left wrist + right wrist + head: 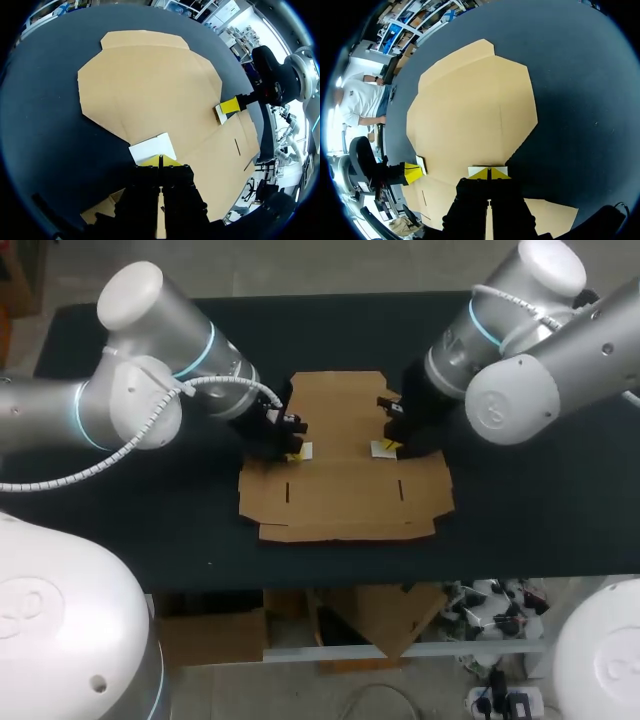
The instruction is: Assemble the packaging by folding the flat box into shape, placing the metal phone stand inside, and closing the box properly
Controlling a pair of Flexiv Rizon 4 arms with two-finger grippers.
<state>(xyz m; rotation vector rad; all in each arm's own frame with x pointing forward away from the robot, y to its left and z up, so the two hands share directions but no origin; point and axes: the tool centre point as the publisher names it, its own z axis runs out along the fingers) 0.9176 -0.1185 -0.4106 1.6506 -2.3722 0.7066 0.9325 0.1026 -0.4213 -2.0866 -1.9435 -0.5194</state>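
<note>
A flat, unfolded brown cardboard box [345, 485] lies in the middle of the dark table, also seen in the left wrist view [150, 85] and the right wrist view [475, 110]. My left gripper [296, 453] [160, 161] is shut, its yellow tips down on the box's left part, with a small white piece [151, 146] right at them. My right gripper [386, 447] [490, 173] is shut too, tips down on the box's right part by a like white piece [476, 170]. Each wrist view also shows the other gripper: the right one [229, 106] and the left one [412, 172]. No metal phone stand is in view.
The dark table top [150, 520] stretches out on both sides of the cardboard and behind it. The cardboard's near flap lies a short way from the table's front edge [330, 585].
</note>
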